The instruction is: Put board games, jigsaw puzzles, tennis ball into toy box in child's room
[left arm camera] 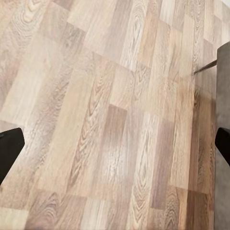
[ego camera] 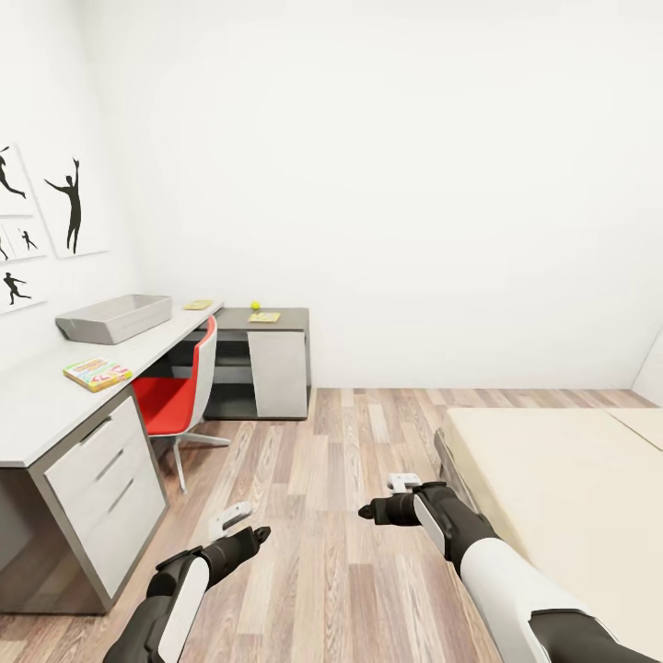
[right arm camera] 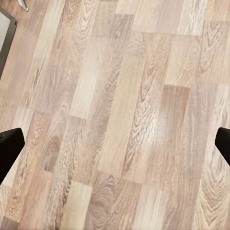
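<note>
Along the table's (ego camera: pixel 37 405) front edge lies a board game (ego camera: pixel 97 373), ahead-left of our left claw (ego camera: pixel 241 529), the nearer; both claws (ego camera: pixel 387 497) gape wide, empty.

The L-shaped table (ego camera: pixel 37 405) carries the grey toy box (ego camera: pixel 115 318), a colourful board game (ego camera: pixel 97 373), two jigsaw puzzles (ego camera: pixel 197 304) (one (ego camera: pixel 264 317) on the dark wing) and a tennis ball (ego camera: pixel 255 305)

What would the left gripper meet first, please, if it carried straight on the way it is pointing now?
Most likely the light wood-plank floor: the left wrist view looks along the open left gripper onto bare boards, nothing between. A dark grey panel sits to one side, seemingly off that line.
</note>
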